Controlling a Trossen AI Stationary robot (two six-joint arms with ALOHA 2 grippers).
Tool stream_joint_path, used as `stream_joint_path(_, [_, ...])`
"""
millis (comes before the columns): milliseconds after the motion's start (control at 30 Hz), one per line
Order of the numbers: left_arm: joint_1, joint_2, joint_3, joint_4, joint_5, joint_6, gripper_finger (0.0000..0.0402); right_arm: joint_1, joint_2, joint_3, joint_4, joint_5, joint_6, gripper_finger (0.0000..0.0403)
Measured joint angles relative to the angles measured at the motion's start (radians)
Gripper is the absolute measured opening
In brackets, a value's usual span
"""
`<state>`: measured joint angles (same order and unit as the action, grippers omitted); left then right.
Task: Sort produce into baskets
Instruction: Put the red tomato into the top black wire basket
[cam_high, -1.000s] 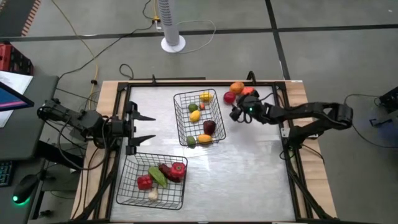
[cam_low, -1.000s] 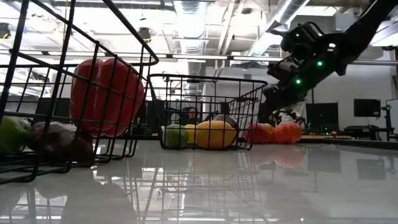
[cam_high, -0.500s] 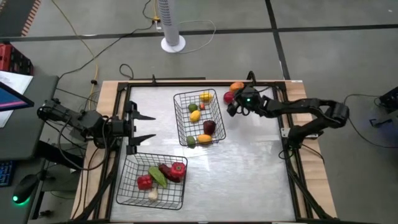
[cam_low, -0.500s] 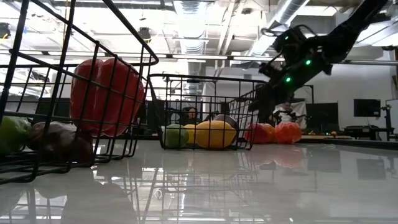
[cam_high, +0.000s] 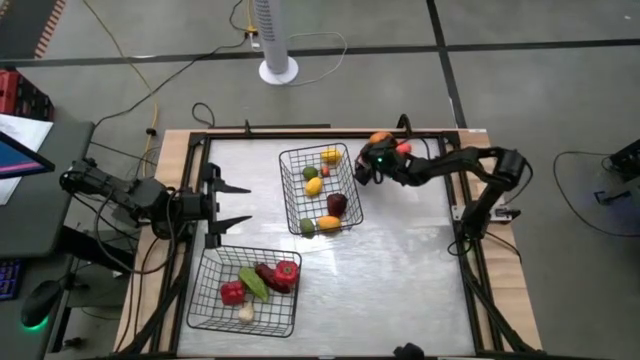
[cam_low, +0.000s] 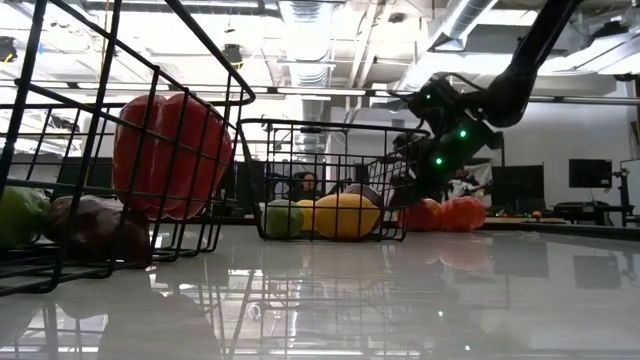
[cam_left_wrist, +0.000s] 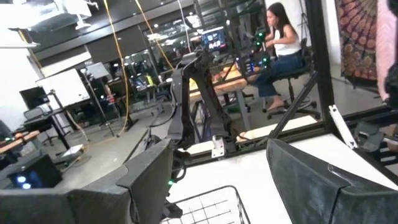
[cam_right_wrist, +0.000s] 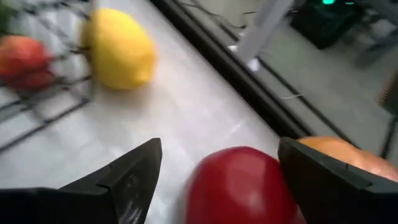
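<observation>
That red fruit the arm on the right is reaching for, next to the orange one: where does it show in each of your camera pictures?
High view: mostly hidden under the right gripper, by the far basket.
Low view: red fruit on the table, just right of that basket, beside the orange fruit.
Left wrist view: not in it.
Right wrist view: red fruit between the open fingers.
Shared landmark: the orange fruit.

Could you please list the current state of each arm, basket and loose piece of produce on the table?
Right gripper: jaws open, astride the red fruit, not closed on it.
Left gripper: jaws open, empty, waiting at the table's left edge.
Red fruit: loose on the table.
Orange fruit: loose on the table, beside the red one.
Far basket: upright, holding fruit.
Near basket: upright, holding vegetables.
</observation>
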<state>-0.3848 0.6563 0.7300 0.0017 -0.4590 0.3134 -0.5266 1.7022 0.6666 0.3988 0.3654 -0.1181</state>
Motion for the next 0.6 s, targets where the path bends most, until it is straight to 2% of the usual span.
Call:
stream_joint_path(300, [0.000,0.000,0.000,-0.004,-0.026,-0.003,0.0249,0.039,0.029,-0.001,-0.019,0.074,0.020,0.0302])
stream_joint_path(433, [0.000,0.000,0.000,-0.005,-0.028,-0.008,0.0249,0.071,0.024,-0.003,-0.029,0.148,0.023,0.0296])
stream_joint_path(600, [0.000,0.000,0.000,-0.013,-0.027,-0.030,0.0249,0.119,-0.005,-0.006,-0.060,0.160,0.027,0.0294])
